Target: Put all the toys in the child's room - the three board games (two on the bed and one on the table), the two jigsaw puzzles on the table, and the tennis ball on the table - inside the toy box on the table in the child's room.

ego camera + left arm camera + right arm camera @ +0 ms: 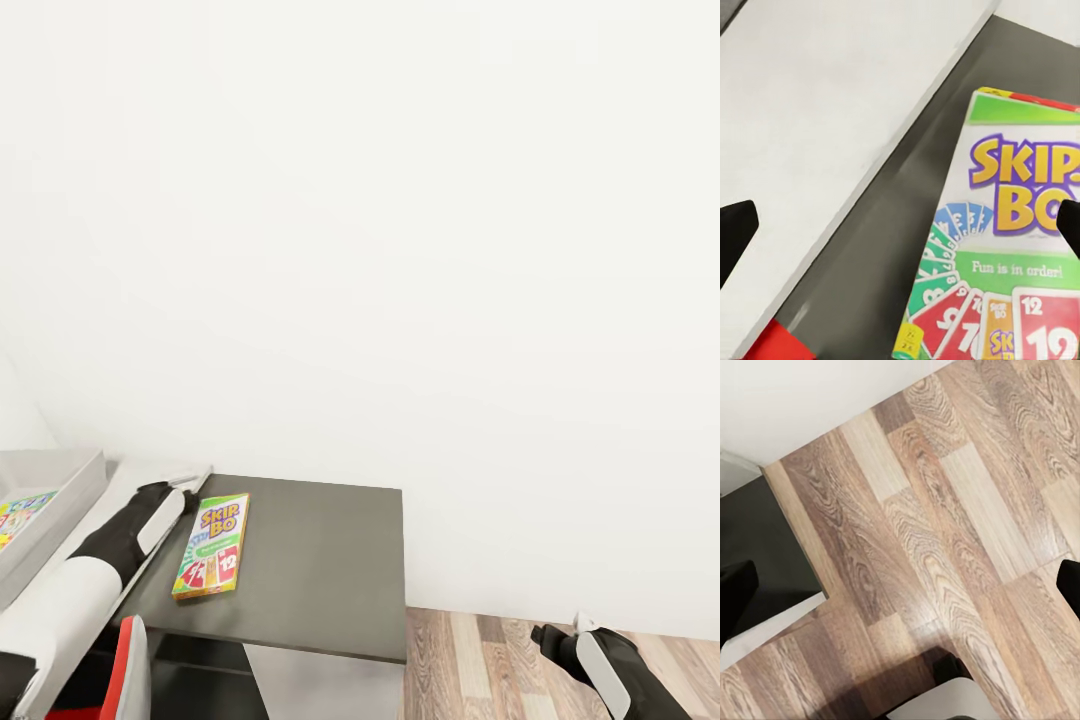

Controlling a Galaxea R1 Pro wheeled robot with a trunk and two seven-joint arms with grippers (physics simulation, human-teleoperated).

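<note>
Left tool (900, 225) open above Skip-Bo box (211, 546), arm extended forward

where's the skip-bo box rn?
Head view, lower left: Skip-Bo box lies flat on the dark side unit, just right of the left gripper.

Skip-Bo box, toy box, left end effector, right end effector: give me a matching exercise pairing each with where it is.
Things:
1. Skip-Bo box
2. toy box
3. left end effector
4. right end effector

Places:
A. over the wood-plank floor
B. flat on the dark grey side unit
C. above the seam between pale table and side unit
D. on the pale table, at the head view's left edge

Pairs: 1-B, 2-D, 3-C, 4-A
</note>
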